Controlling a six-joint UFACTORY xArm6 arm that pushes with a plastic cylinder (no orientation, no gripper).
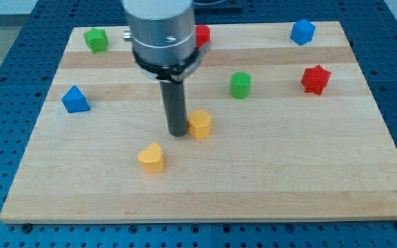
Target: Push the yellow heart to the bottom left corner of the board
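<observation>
The yellow heart [151, 158] lies on the wooden board [288, 179], left of the board's middle and toward the view's bottom. My tip [178, 133] rests on the board above and to the right of the heart, a short gap away. A second yellow block [200, 124], roughly pentagonal, sits right beside the tip on its right, touching or nearly so.
A blue triangular block [75, 100] sits at the left. A green block [96, 39] is at the top left, a red block [202, 34] behind the arm, a blue block [302, 32] at the top right, a green cylinder [240, 85] and a red star [316, 79] at the right.
</observation>
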